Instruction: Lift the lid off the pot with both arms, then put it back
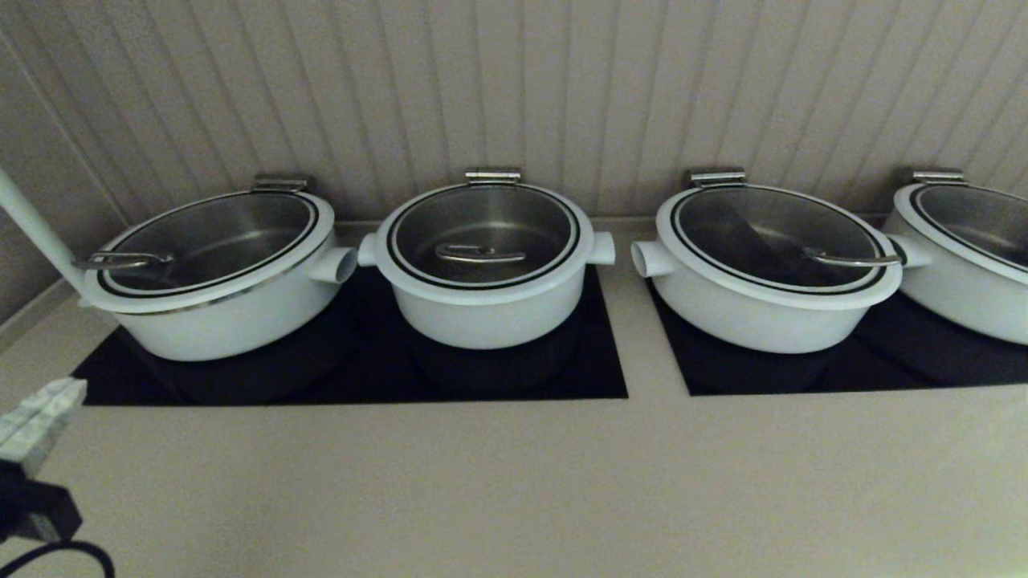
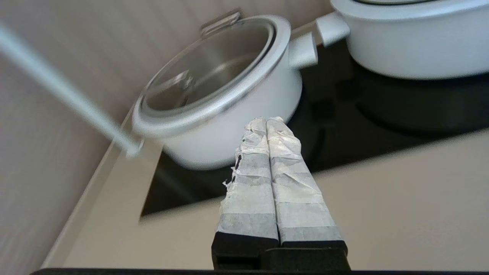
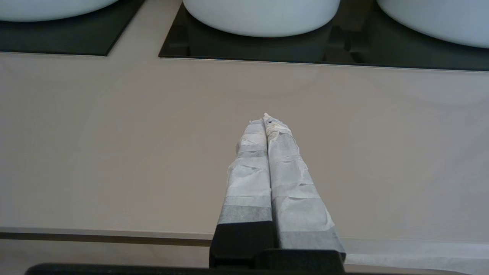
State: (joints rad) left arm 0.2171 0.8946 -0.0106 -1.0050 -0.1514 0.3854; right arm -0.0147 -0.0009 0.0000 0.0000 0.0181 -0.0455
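Both grippers, left [image 2: 266, 121] and right [image 3: 266, 118], sit closed and empty, well short of the pot [image 1: 485, 301]. Treat the lid [image 1: 482, 234] as rigid, slick, breakable glass; take it by its steel bar handle [image 1: 479, 254].

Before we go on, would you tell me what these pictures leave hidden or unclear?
- Right tool: out of the head view; only its own wrist view shows it, shut over the counter.
- Left tool: cut by the head view's left edge.
- Pot and lid: in the right wrist view, the top edge cuts the pots to bare undersides, so none can be identified.
- Far-right pot: cut by the head view's right edge.
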